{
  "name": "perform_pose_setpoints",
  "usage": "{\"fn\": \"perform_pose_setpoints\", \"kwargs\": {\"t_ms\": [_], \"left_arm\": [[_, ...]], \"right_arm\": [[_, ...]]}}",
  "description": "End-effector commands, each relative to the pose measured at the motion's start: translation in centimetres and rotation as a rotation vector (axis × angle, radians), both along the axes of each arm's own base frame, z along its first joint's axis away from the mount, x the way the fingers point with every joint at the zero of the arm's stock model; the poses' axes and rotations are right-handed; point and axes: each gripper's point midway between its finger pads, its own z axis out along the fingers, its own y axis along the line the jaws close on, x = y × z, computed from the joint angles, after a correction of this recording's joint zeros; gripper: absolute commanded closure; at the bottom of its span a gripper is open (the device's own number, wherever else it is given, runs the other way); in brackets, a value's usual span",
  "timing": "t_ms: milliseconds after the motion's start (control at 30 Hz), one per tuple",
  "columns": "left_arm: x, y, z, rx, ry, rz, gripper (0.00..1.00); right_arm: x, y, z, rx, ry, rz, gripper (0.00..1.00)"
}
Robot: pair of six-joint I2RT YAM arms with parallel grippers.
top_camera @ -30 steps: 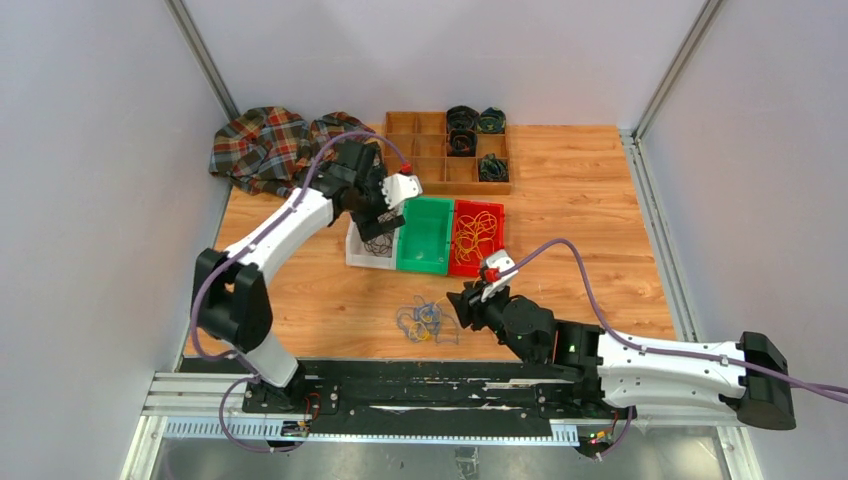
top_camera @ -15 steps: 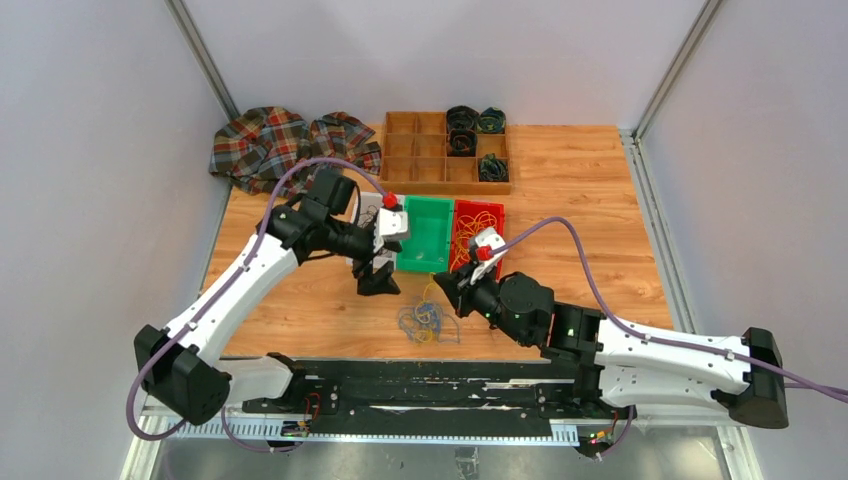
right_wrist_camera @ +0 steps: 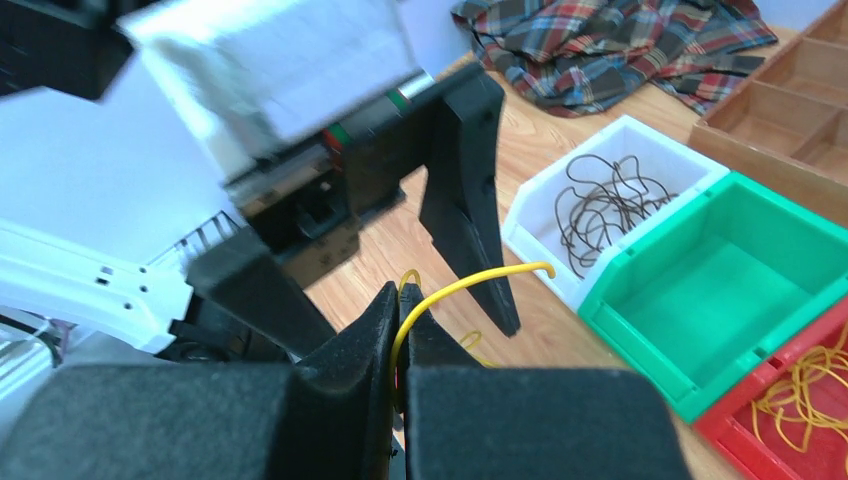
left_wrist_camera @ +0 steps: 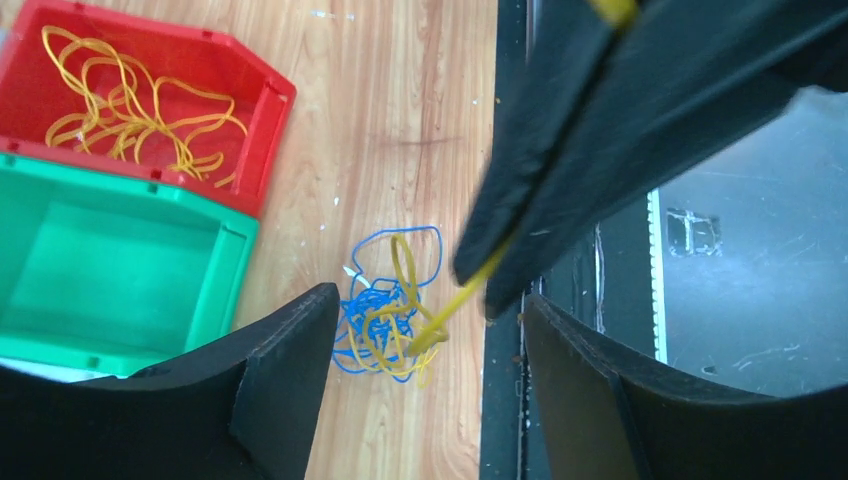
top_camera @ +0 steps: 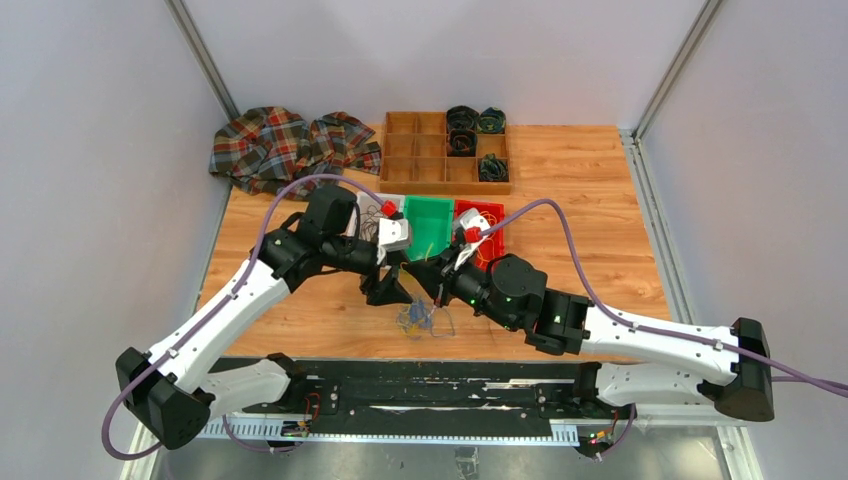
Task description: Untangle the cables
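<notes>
— Where's the clump?
— The cables (top_camera: pixel 422 318) lie on the table (top_camera: pixel 580 230) near your front edge, blue and yellow loops knotted together.
— Your right gripper (right_wrist_camera: pixel 400 305)?
— Pressed together on one yellow strand (right_wrist_camera: pixel 470 282) that runs up from the clump.
— Your left?
— Your left gripper (left_wrist_camera: pixel 425 310) hangs well above the clump, spread wide, holding nothing.
— Beyond?
— White bin (right_wrist_camera: pixel 545 262), green bin (left_wrist_camera: pixel 120 270), red bin (left_wrist_camera: pixel 262 150) with yellow cords (left_wrist_camera: pixel 130 100); farthest, wooden tray (top_camera: pixel 428 168) and plaid cloth (top_camera: pixel 275 145).
</notes>
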Motion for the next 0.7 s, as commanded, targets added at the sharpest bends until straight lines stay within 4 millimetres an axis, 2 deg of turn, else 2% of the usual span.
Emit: {"fn": "perform_pose_setpoints", "kwargs": {"t_ms": [0,100,167,200,300,333,367,467,533,600,667], "left_arm": [[0.4,-0.6,0.0,-0.046,0.053,0.084,0.28],[0.5,-0.6,0.1,-0.073,0.057,0.123,0.3],[0.5,-0.6,0.0,-0.076,0.065,0.135,0.38],[0.7,-0.7,0.3,-0.085,0.066,0.146,0.45],[1.2,-0.9,1.7,-0.109,0.047,0.159,0.81],[1.2,-1.0,2.3,-0.115,0.04,0.161,0.92],[1.2,-0.9,2.9,-0.117,0.036,0.16,0.98],[1.2,-0.6,4.5,-0.108,0.013,0.161,0.99],[1.1,-0.2,5.4,-0.089,-0.016,0.158,0.99],[1.1,0.3,6.5,-0.072,-0.048,0.164,0.99],[0.8,0.7,7.1,-0.059,-0.05,0.164,0.99]], "right_arm": [[-0.2,0.3,4.4,0.129,-0.021,0.027,0.99],[-0.4,0.0,5.1,0.155,-0.017,0.032,0.99],[-0.5,0.0,5.2,0.165,-0.014,0.038,0.99],[-0.6,0.0,5.2,0.166,-0.012,0.043,0.99],[-0.8,-0.2,4.7,0.167,-0.003,0.046,0.99],[-0.8,-0.3,4.5,0.169,-0.001,0.046,0.96],[-0.8,-0.5,4.2,0.164,0.001,0.042,0.9],[-0.5,-1.9,2.9,0.134,0.008,-0.002,0.61],[-0.3,-3.2,1.4,0.104,0.017,-0.038,0.46],[-0.4,-4.4,-0.6,0.085,0.03,-0.058,0.37],[-0.6,-5.1,-2.4,0.072,0.034,-0.059,0.35]]}}
